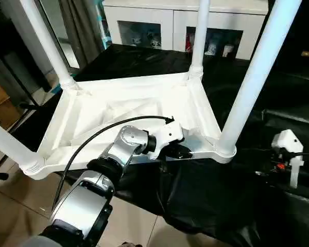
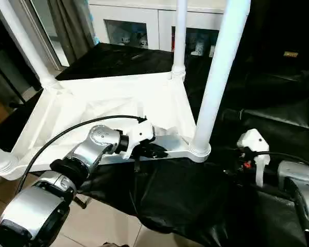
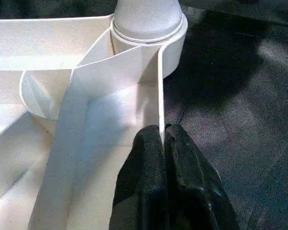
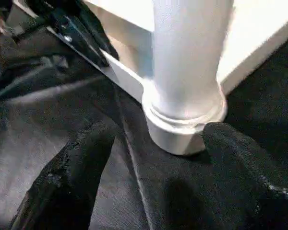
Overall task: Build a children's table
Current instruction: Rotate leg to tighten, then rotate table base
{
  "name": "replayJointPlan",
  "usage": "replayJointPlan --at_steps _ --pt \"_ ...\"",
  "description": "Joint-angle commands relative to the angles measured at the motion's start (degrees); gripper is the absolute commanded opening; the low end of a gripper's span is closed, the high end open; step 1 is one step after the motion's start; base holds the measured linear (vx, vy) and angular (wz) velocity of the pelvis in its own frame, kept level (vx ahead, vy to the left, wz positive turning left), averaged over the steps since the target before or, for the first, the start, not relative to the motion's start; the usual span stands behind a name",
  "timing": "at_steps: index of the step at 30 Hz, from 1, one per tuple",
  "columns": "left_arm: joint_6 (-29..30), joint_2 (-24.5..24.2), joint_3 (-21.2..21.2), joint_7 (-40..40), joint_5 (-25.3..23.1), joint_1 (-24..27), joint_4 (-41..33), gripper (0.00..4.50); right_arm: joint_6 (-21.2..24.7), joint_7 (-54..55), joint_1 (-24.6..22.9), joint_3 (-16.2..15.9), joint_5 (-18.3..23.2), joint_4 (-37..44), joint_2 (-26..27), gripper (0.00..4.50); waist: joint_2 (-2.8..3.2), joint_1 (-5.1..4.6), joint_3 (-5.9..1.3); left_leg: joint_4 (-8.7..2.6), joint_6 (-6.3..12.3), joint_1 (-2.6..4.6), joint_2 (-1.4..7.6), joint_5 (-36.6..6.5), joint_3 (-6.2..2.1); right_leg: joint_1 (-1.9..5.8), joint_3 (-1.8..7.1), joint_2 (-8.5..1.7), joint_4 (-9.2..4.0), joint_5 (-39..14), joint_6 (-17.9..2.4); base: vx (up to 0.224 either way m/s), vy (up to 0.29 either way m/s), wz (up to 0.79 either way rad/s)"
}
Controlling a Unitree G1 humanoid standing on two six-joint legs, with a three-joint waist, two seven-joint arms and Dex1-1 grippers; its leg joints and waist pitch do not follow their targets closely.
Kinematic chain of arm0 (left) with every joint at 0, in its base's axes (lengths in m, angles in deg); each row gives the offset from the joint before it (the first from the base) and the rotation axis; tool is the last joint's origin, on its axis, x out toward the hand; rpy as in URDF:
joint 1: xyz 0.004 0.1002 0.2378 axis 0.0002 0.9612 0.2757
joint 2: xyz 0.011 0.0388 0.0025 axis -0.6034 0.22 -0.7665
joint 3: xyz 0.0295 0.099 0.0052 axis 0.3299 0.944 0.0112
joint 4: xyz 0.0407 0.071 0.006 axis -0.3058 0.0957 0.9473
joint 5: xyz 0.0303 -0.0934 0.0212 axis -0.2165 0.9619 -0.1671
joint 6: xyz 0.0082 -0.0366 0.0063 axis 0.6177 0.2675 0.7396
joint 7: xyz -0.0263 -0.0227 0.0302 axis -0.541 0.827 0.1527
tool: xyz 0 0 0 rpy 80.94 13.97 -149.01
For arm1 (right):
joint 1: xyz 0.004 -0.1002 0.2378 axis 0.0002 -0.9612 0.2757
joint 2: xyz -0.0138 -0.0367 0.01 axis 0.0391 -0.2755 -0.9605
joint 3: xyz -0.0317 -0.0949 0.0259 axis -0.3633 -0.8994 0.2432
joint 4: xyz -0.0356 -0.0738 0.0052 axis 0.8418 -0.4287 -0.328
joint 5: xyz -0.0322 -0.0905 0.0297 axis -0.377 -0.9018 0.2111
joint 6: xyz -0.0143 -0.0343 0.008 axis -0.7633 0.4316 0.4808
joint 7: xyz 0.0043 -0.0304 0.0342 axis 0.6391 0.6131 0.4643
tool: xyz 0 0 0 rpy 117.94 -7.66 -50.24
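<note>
The children's table (image 1: 118, 110) lies upside down on black cloth, its ribbed underside facing up. All four white tube legs stand in the corner sockets, among them the near right leg (image 1: 252, 82) and the far right leg (image 1: 198, 36). My left gripper (image 1: 183, 152) is at the near rim close to the right corner. In the left wrist view its black fingers (image 3: 149, 163) are shut on the thin rim wall (image 3: 161, 96). My right gripper (image 4: 158, 136) is open, its two fingers spread on either side of the near right leg's base (image 4: 187, 115) and a short way off it.
A white cabinet with glass doors (image 1: 180, 25) stands behind the table. Black cloth (image 1: 206, 206) covers the surface under and to the right of the table. Tiled floor (image 1: 15, 206) shows at the near left, and a grey curtain (image 1: 80, 25) hangs at the back left.
</note>
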Motion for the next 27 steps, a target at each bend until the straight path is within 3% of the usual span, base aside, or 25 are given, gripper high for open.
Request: replayJointPlan --at_steps 1,6,8,10,13,15,17,18,20,21,22,23,24,26,27 --pt "-1.3 -0.2 0.1 -0.8 0.2 0.3 0.4 0.00 0.8 -1.6 -1.4 0.1 2.0 3.3 -1.1 3.39 -2.08 0.06 -3.50 -3.54 10.34 1.14 3.33 -7.0 -1.65 2.08 0.59 -1.74 -2.66 -4.9 -14.1 0.000 0.000 0.00" --pt "-1.7 0.1 -0.8 0.3 0.9 -0.2 0.5 0.00 4.9 -5.0 -4.3 -0.5 5.5 8.4 -2.4 3.39 -2.18 0.34 -3.59 -3.29 11.48 1.03 3.32 -5.8 -1.67 2.13 0.52 -1.75 -2.43 -3.3 -14.1 0.000 0.000 0.00" --pt "-0.7 0.4 -1.7 0.1 2.0 -0.5 0.4 0.44 6.1 -6.1 -5.0 -1.3 6.3 9.7 -2.8 3.49 -2.19 0.43 -3.51 -3.38 11.33 1.04 3.36 -6.5 -1.68 2.12 0.51 -1.83 -2.58 -5.0 -13.9 0.000 0.000 0.00" --pt "0.1 0.3 -2.5 -0.6 3.2 -0.6 -0.8 0.55 6.1 -5.4 -4.6 -2.2 6.0 10.3 -1.9 3.49 -2.26 0.30 -3.46 -3.52 10.36 1.02 3.33 -7.0 -1.69 1.94 0.55 -1.73 -2.68 -6.9 -13.7 0.000 0.000 0.00" --pt "3.2 -0.7 -3.4 -4.4 5.7 0.3 -5.8 0.72 6.1 -2.2 -2.2 -4.3 6.0 10.8 1.9 3.49 -2.36 0.37 -3.68 -3.40 9.90 0.95 3.37 -6.0 -1.67 1.65 0.65 -1.74 -2.29 -6.0 -14.4 0.000 0.000 0.00" --pt "6.4 -2.5 -3.7 -5.4 6.7 1.7 -10.5 0.95 5.9 0.7 -0.3 -5.9 5.2 10.5 5.1 3.49 -2.58 0.14 -3.32 -3.42 10.20 0.56 3.30 -5.0 -1.65 1.31 0.62 -1.52 -1.89 -4.2 -14.7 0.000 0.000 0.00" --pt "8.3 -3.5 -3.7 -5.9 6.9 2.5 -12.7 1.17 6.0 2.0 0.4 -6.5 4.9 10.7 6.5 3.49 -2.46 0.16 -3.17 -3.51 9.93 0.79 3.35 -5.7 -1.57 1.12 0.72 -1.54 -1.96 -5.1 -14.7 0.000 0.000 0.00" --pt "11.6 -5.2 -3.5 -6.9 7.3 4.1 -16.9 1.30 6.0 3.8 1.3 -7.4 4.4 10.2 8.7 3.49 -2.55 0.21 -3.13 -3.66 9.16 0.91 3.37 -6.2 -1.59 1.25 0.80 -1.59 -1.93 -6.3 -14.4 0.000 0.000 0.00" --pt "18.7 -9.7 -3.6 -9.6 8.8 8.9 -27.3 1.38 5.7 6.4 2.7 -9.5 3.8 8.8 13.1 3.49 -2.49 -0.21 -2.75 -4.07 8.96 0.43 3.22 -6.4 -1.72 1.19 0.74 -1.46 -2.01 -7.7 -13.9 0.000 0.000 0.00" --pt "19.3 -10.1 -3.6 -9.8 8.9 9.3 -28.2 1.42 5.6 6.5 2.8 -9.6 3.8 8.7 13.3 3.49 -2.15 -0.61 -2.83 -4.13 8.39 0.61 3.20 -6.5 -1.73 1.10 0.72 -1.28 -1.94 -8.0 -13.7 0.000 0.000 0.00" --pt "24.5 -13.6 -3.6 -11.8 10.4 12.9 -36.0 1.58 5.1 7.7 3.4 -10.9 3.3 7.7 15.8 3.49 -2.26 -0.64 -2.89 -4.21 7.72 1.03 3.43 -6.4 -1.75 0.91 0.86 -1.24 -1.79 -7.1 -14.2 0.000 0.000 0.00" --pt "26.2 -14.8 -3.6 -12.4 10.8 14.2 -38.7 1.72 4.9 8.1 3.6 -11.2 3.1 7.4 16.5 3.49 -2.26 -0.64 -2.89 -4.21 7.72 1.03 3.43 -6.4 -1.75 0.91 0.86 -1.24 -1.79 -7.1 -14.2 0.000 0.000 0.00" --pt "33.0 -19.7 -4.5 -13.8 12.8 19.3 -49.1 1.80 3.9 10.8 5.0 -11.9 2.4 5.6 19.9 3.49 -2.20 -0.72 -2.82 -4.47 6.94 1.12 3.60 -5.7 -1.84 0.89 0.87 -1.14 -1.38 -5.1 -14.8 0.000 0.000 0.00" --pt "36.0 -22.0 -5.3 -13.6 13.5 22.0 -53.9 1.89 3.2 13.0 5.8 -12.1 1.9 4.5 21.7 3.49 -1.77 -1.26 -2.65 -4.57 6.17 1.39 3.41 -4.5 -1.74 0.49 0.81 -0.53 -1.08 -2.7 -15.2 0.000 0.000 0.00" --pt "38.2 -23.8 -6.1 -13.2 13.9 24.3 -57.6 1.89 2.5 15.1 6.4 -12.1 1.5 3.6 23.3 3.49 -2.21 -1.40 -2.39 -4.64 5.66 1.55 3.25 -5.2 -1.51 0.43 0.92 -0.36 -1.27 -2.8 -15.3 0.000 0.000 0.00"
